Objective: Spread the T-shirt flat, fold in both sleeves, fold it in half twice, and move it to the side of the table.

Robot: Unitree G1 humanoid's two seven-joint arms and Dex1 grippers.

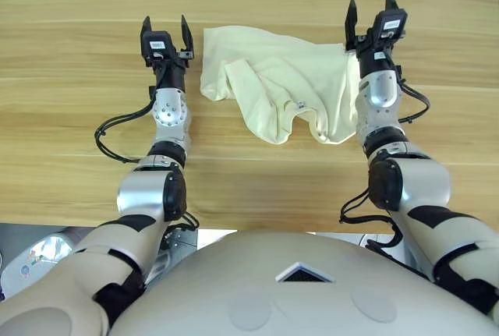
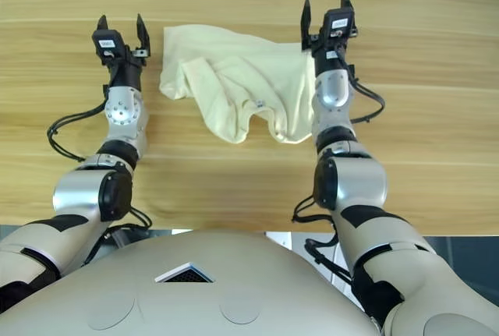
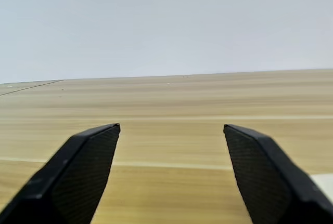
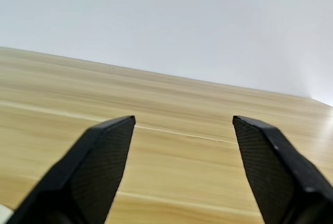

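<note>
A pale yellow T-shirt (image 1: pixel 281 83) lies crumpled on the wooden table (image 1: pixel 70 79) between my two arms, its neck opening toward me and folds bunched at its left side. My left gripper (image 1: pixel 166 23) stands open just left of the shirt's left edge, with nothing between its fingers (image 3: pixel 83 174). My right gripper (image 1: pixel 371 5) is open at the shirt's far right corner, its wrist lying over the cloth's right edge. In the right wrist view its fingers (image 4: pixel 96 169) point across bare wood.
Bare wooden tabletop stretches far beyond the shirt and to both sides. The table's near edge (image 1: pixel 257 231) runs just in front of my body. A pale wall (image 3: pixel 166 21) rises behind the table's far edge.
</note>
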